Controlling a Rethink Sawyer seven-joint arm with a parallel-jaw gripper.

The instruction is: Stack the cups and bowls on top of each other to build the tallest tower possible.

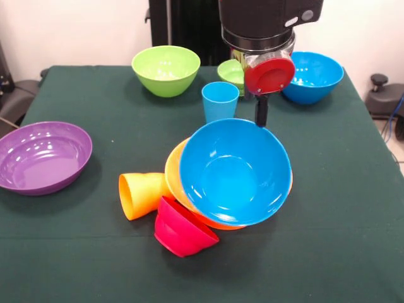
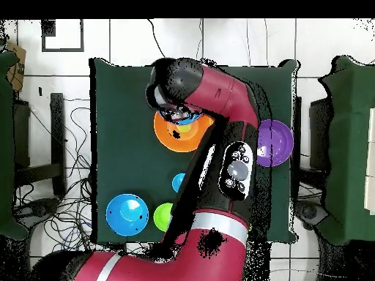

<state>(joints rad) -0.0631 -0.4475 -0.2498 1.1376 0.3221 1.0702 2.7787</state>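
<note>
- Bowls made your tower: a big blue bowl sat tipped up inside the orange bowl, its open side facing the camera.
- Your orange cup lay on its side, mouth pointing left. A small red bowl leaned against the pile.
- Your gripper hung over the blue bowl's far rim. I could not tell how its fingers stood.
- Behind were a blue cup, a green bowl and another blue bowl.
- Off left on the green cloth sat a purple bowl.

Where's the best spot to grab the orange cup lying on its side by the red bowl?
Probably across the orange cup's tapered wall near its open mouth, coming straight down. It lies on its side with the mouth facing left in the front view, and its base tucks against the yellow-orange bowl.
</note>
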